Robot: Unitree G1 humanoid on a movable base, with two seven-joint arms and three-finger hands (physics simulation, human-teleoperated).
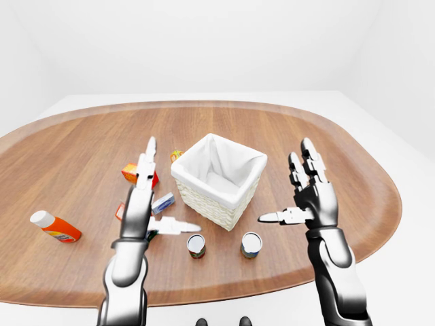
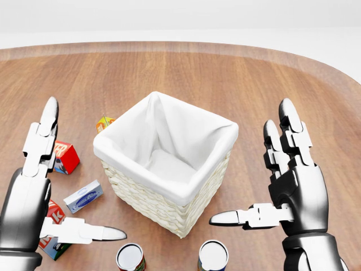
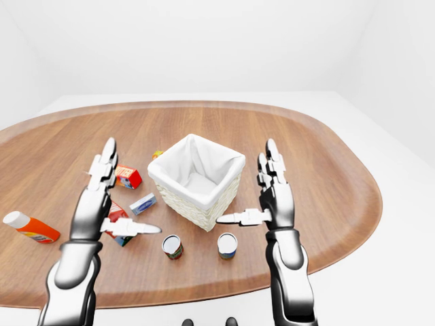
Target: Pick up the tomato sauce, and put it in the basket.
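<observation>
Left-eye view: two upright cans, red-labelled one likely the tomato sauce, other can beside it, both just below the basket. Left hand nearer the red one, right hand above-right; both spread open, empty. Boxes and bottle lie left, clear.

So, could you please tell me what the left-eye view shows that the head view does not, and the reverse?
Only the left-eye view shows the orange bottle lying at the table's left, the whole table edge and the white room. Only the head view shows, close up, the basket's empty white lining and the blue-and-white box's label. Both show the basket, two upright cans, and the left robot hand and right robot hand, both open and empty.
</observation>
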